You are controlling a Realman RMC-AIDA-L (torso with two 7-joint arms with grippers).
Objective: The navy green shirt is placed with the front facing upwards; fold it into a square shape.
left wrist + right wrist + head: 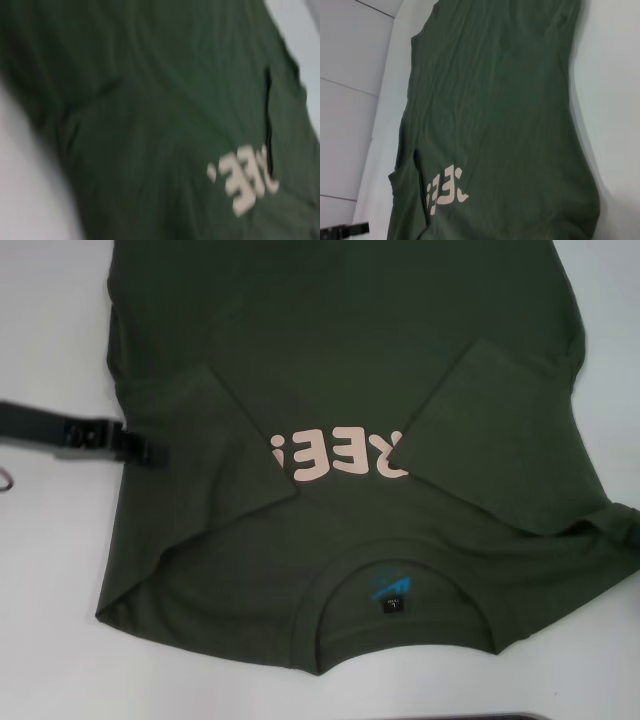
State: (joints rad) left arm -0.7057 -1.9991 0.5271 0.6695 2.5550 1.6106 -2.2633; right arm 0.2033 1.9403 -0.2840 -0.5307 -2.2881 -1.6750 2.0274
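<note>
While both sleeves lie folded in over the chest letters (338, 456), the shirt (350, 360) rests flat on the white table (50, 330), collar (400, 585) pointing toward the robot and hem away, its long axis running straight out. Only the left claw (135, 447) shows, touching the shirt's left edge beside the letters; its opening cannot be told.

green shirt (340, 360) chest with pale block letters (340, 455), upside down and partly covered by folded sleeves, showing roughly "REE", black neck label (392, 592) with blue logo, its print too small to read
</note>
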